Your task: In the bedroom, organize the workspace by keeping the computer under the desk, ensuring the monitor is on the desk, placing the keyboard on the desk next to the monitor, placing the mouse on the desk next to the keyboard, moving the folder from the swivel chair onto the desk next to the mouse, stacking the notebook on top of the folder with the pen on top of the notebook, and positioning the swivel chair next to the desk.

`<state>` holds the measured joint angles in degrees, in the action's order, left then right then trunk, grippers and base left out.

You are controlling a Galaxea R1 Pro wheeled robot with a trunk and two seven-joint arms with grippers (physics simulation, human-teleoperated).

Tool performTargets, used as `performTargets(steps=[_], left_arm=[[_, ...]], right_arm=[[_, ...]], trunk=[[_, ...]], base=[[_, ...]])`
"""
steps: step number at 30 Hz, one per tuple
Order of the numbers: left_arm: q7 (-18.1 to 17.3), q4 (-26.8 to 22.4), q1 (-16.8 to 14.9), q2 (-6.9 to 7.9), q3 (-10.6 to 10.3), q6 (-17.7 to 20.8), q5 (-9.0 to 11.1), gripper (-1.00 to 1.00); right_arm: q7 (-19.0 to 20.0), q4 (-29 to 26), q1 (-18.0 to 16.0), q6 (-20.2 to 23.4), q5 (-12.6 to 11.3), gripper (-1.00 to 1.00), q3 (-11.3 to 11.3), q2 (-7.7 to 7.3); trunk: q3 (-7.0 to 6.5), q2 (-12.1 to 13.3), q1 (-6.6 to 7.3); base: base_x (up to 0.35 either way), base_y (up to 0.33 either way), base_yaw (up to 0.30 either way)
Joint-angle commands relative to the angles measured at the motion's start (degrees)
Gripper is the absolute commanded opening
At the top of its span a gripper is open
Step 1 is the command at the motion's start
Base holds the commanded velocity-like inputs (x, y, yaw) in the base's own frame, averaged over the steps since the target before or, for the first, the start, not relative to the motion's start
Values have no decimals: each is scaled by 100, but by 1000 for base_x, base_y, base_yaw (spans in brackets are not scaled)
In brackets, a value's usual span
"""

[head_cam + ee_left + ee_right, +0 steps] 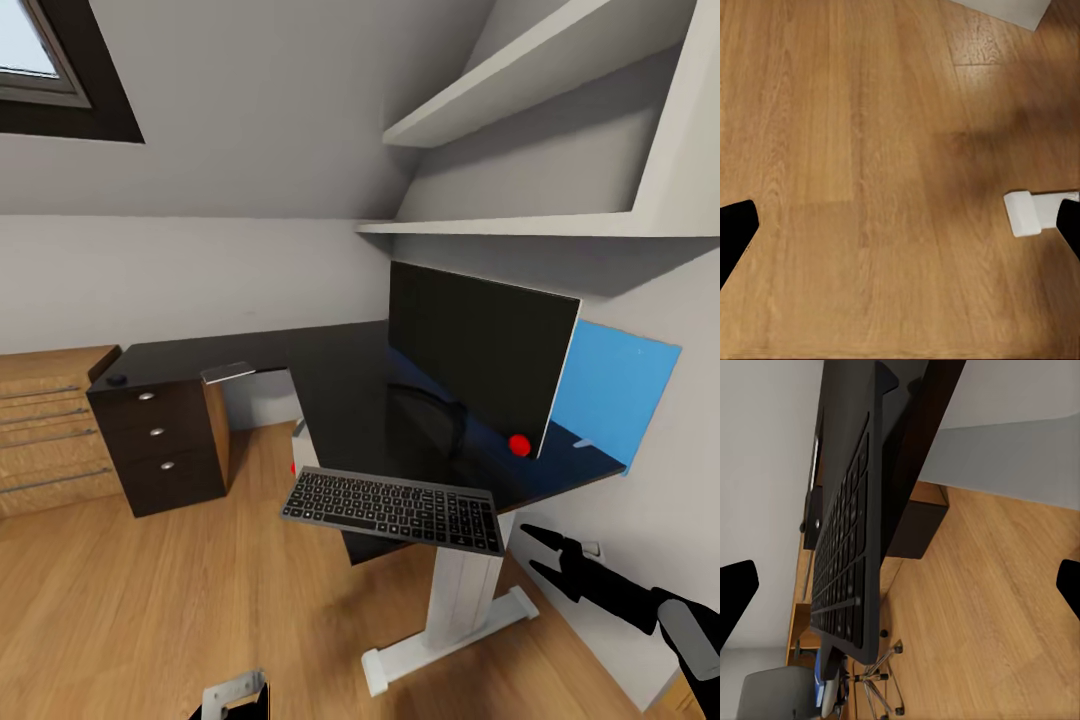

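The black L-shaped desk (340, 400) carries the wide black monitor (480, 355) near the wall. The dark grey keyboard (392, 508) lies at the desk's front edge and overhangs it; the right wrist view has the keyboard (847, 555) edge-on. My right gripper (543, 556) is open, just right of and below the keyboard, apart from it. The small black mouse (117, 380) sits on the desk's far left end. A pale computer (302, 447) with a red light peeks out under the desk. The grey swivel chair (780, 694) holds the blue folder (820, 687). My left gripper (900, 229) hangs open over bare floor.
A light wood drawer unit (50, 430) stands left of the desk's black drawers (160, 440). A blue wall panel (615, 390) is behind the monitor, with white shelves (540, 225) above. The desk's white foot (1035, 212) rests on the plank floor. A flat grey item (228, 372) lies on the desk.
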<state>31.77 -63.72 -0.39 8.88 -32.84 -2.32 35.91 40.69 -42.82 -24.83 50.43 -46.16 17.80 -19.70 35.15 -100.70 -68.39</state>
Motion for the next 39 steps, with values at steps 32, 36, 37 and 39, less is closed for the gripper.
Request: performTargets(steps=[32, 36, 37, 39], left_arm=[[57, 410, -5, -16, 15, -41, -4, 100], [57, 413, -5, -18, 15, -41, -5, 100], [57, 413, -5, -18, 15, -41, -5, 100], [57, 413, -5, -16, 20, -41, -3, 100]], right_arm=[[26, 142, -4, 35, 223, 100, -5, 268], [33, 142, -4, 37, 228, 100, -5, 277], [32, 142, -4, 37, 229, 100, -5, 279], [34, 142, -4, 39, 229, 100, -5, 281]], trunk=[[5, -3, 0], [5, -3, 0], [5, -3, 0], [5, -3, 0]], base=[[72, 53, 0], [0, 3, 0], [0, 1, 0], [0, 0, 0]])
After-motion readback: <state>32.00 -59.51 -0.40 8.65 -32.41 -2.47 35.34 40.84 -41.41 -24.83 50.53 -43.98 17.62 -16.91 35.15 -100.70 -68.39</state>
